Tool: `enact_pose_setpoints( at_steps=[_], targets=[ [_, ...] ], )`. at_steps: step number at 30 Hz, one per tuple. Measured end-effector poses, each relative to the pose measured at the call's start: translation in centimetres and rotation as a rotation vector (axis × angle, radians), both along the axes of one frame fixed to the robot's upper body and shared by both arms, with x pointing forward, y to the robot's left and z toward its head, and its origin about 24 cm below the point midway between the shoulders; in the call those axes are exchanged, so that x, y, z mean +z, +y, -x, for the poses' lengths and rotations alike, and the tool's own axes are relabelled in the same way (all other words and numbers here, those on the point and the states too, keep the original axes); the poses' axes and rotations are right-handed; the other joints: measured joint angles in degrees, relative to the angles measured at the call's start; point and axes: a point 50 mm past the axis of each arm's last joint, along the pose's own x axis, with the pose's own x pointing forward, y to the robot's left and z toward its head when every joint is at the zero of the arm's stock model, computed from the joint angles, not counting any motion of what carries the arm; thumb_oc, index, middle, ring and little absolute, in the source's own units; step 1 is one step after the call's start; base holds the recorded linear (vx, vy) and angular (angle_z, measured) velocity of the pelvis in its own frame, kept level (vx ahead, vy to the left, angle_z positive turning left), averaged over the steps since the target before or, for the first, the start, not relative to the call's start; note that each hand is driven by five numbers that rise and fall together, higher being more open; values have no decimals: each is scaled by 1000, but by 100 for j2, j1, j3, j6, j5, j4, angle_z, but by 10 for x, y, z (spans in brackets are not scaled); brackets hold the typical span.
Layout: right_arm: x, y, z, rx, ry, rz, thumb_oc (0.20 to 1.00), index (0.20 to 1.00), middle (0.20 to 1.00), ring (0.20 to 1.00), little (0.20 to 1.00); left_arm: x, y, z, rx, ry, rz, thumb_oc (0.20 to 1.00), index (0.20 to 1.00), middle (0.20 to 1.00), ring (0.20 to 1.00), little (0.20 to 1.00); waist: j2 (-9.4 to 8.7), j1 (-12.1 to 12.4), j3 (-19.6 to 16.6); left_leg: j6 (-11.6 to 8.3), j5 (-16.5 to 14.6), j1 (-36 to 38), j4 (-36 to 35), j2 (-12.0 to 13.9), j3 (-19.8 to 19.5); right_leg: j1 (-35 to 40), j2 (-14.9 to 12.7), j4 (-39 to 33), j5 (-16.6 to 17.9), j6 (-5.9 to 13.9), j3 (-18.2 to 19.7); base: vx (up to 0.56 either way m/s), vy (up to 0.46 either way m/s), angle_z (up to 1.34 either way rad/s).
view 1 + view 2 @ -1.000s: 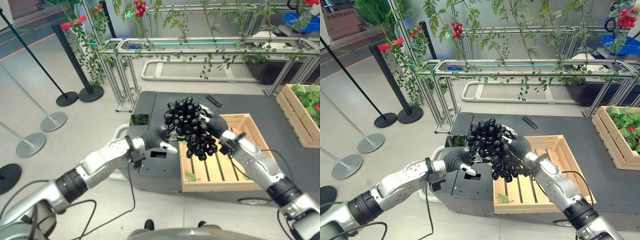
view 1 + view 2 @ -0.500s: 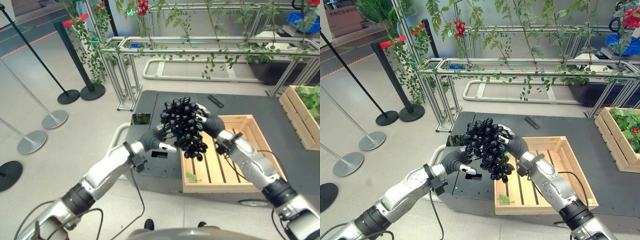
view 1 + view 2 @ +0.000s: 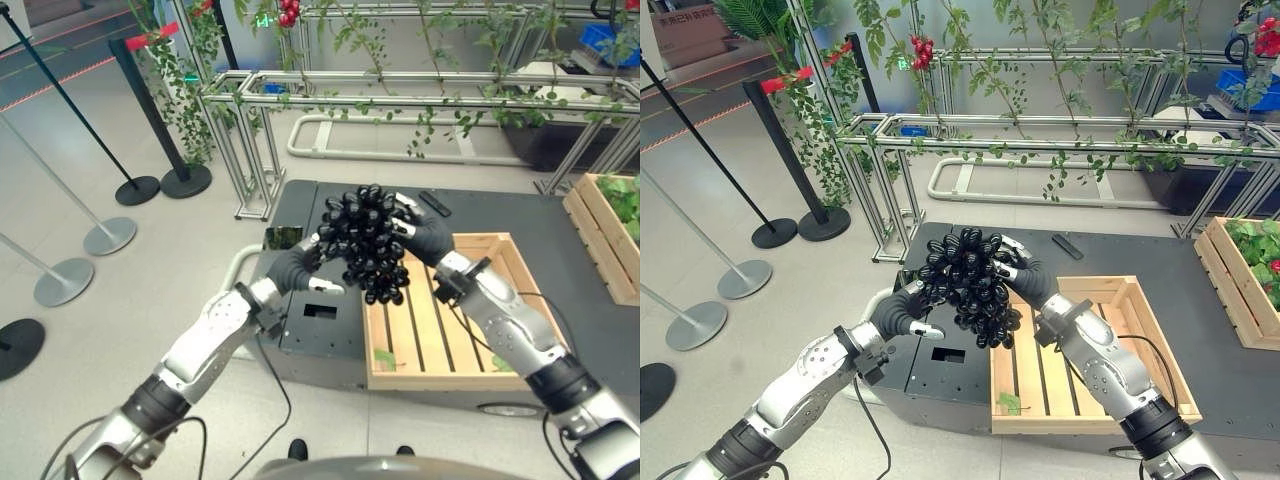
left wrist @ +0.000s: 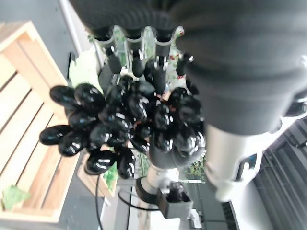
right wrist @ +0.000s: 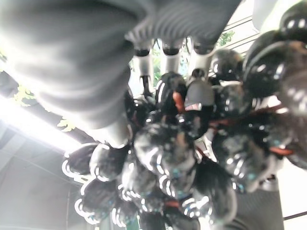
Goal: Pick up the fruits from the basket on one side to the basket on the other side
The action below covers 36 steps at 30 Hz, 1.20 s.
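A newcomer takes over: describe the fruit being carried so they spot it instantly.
Start at the dark platform with the slatted wooden crate. Above the crate's left edge, the right hand clasps a bunch of glossy black grapes, the only fruit held aloft.

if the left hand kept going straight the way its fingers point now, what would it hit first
The bunch of black grapes: the left hand already presses against its side, fingers aimed at the right hand cupping the far side. Past the grapes it would probably meet that hand, though depth is hard to judge.

Vine-hung metal frames, floor stanchions, black remote
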Motion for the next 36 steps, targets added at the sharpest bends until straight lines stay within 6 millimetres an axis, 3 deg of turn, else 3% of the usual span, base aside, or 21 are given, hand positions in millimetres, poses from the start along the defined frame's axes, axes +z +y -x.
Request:
enact_pose_setpoints(
  at_steps=[9, 21, 36],
  targets=[
    [10, 3, 1, 7, -44, -9, 200, 200, 200, 200, 200, -8, 9, 4, 80, -15, -27, 1000, 1000, 1000, 1000, 1000, -112, 5, 22, 1, -1, 79, -73, -2, 8, 100, 15, -148, 39, 15, 4, 3, -1, -1],
    [43, 13, -2, 48, -180, -35, 200, 200, 200, 200, 200, -6, 11, 3, 170, -91, -56, 1000, 1000, 1000, 1000, 1000, -179, 11, 49, -2, -3, 86, -119, 5, 95, 102, 53, -268, 113, -7, 87, 4, -5, -2],
    [45, 15, 0, 55, -191, -40, 200, 200, 200, 200, 200, -11, 24, 6, 328, -117, -49, 1000, 1000, 1000, 1000, 1000, -236, 16, 64, -14, -35, 150, -121, 7, 105, 188, 78, -349, 125, -11, 81, 0, -3, -1]
  ],
)
